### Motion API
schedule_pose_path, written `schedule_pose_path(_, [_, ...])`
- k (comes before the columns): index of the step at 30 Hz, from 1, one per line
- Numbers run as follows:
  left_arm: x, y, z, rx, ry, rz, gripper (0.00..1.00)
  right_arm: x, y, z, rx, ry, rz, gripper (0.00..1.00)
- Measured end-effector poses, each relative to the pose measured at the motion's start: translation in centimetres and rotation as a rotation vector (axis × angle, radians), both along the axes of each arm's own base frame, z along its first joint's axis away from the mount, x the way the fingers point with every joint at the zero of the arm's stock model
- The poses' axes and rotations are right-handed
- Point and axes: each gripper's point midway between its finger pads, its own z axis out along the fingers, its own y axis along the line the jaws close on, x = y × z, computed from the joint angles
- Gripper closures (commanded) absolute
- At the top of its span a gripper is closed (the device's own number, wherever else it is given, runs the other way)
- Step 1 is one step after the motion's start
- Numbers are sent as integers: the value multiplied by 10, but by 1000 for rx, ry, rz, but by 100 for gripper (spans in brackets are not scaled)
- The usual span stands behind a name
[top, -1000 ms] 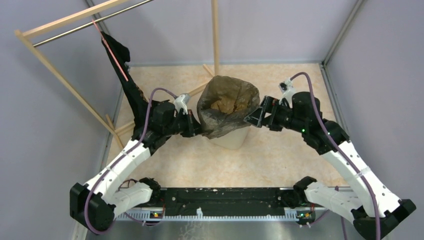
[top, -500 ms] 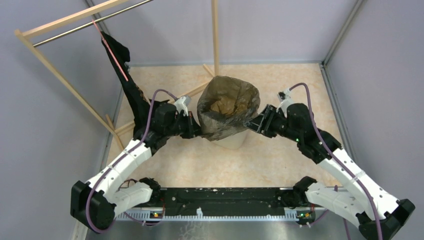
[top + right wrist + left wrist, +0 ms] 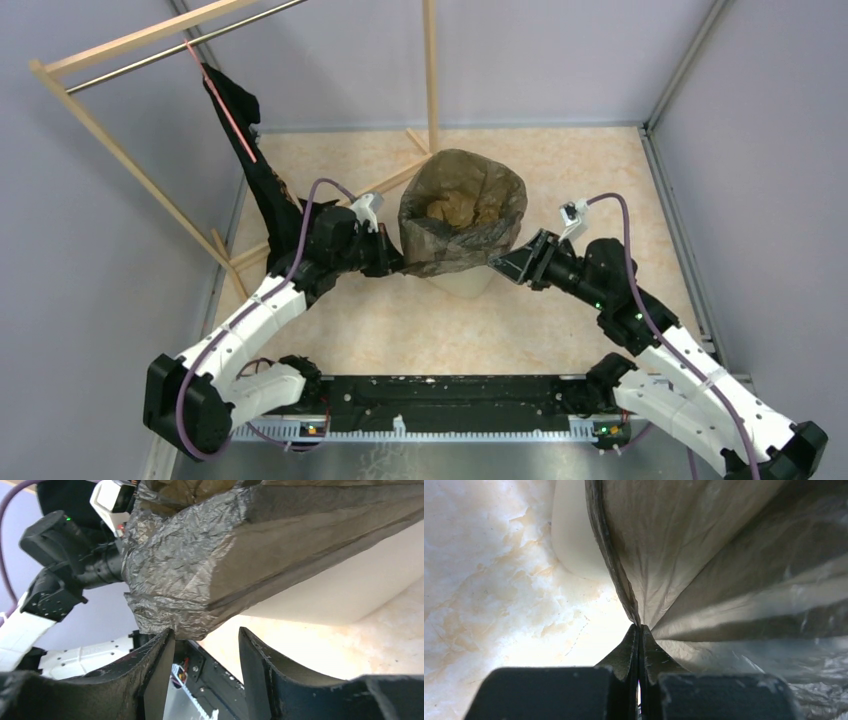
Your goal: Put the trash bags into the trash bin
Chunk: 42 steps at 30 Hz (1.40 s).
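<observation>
The top view is evenly, softly lit and sharp. In the left wrist view the desk (image 3: 549,647) glares white, light glows through the trash bag (image 3: 724,555), and the close left tool (image 3: 640,628) is dark, blurred.

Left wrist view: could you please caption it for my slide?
Left fingers pinch a fold of translucent grey-brown plastic trash bag beside the cream plastic bin.

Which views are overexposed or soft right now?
Left wrist: table and bin wall blown out to near white, bag backlit, left end effector a dark silhouette. Right wrist: right end effector dark and soft up close, bag wrinkles sharp. Top external: even light, no glare.
</observation>
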Motion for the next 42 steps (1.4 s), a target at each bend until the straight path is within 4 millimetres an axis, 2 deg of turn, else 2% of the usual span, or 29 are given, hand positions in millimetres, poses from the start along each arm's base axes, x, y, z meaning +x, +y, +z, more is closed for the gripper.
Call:
schedule_pose_path(4, [0, 0, 0, 1, 0, 2, 100, 6, -1, -5, -26, -17, -15, 50])
schedule_pose_path(10, [0, 0, 0, 0, 0, 2, 100, 15, 0, -11, -64, -41, -28, 76])
schedule_pose_path(15, [0, 0, -1, 0, 4, 5, 100, 20, -2, -27, -94, -39, -47, 77])
schedule_pose_path(18, [2, 0, -5, 7, 16, 5, 100, 18, -6, -52, -142, -6, -50, 72])
schedule_pose_path(20, [3, -1, -8, 13, 23, 8, 100, 13, -11, -72, -199, 33, -43, 59])
schedule_pose_path(22, [4, -1, -11, 19, 30, 10, 100, 9, -15, -79, -234, 50, -35, 43])
schedule_pose_path(24, [5, 0, -13, 25, 33, 15, 100, 2, -22, -83, -269, 68, -29, 31])
schedule_pose_path(26, [6, 1, -13, 29, 31, 21, 100, -6, -28, -77, -277, 69, -30, 22])
schedule_pose_path(27, [7, 1, -13, 30, 29, 24, 100, -9, -31, -67, -267, 58, -31, 19])
schedule_pose_path(32, [7, 2, -14, 33, 28, 29, 100, -14, -30, -3, -143, -15, -51, 19])
schedule_pose_path(35, [7, 2, -14, 33, 28, 29, 100, -9, -28, 22, -98, -33, -71, 20])
schedule_pose_path(38, [7, 2, -14, 33, 28, 29, 100, -2, -25, 27, -83, -32, -84, 25])
schedule_pose_path(40, [7, 2, -14, 33, 28, 29, 100, 3, -22, 24, -87, -19, -89, 33])
schedule_pose_path(42, [7, 2, -14, 33, 28, 29, 100, 6, -19, 21, -92, -13, -89, 34])
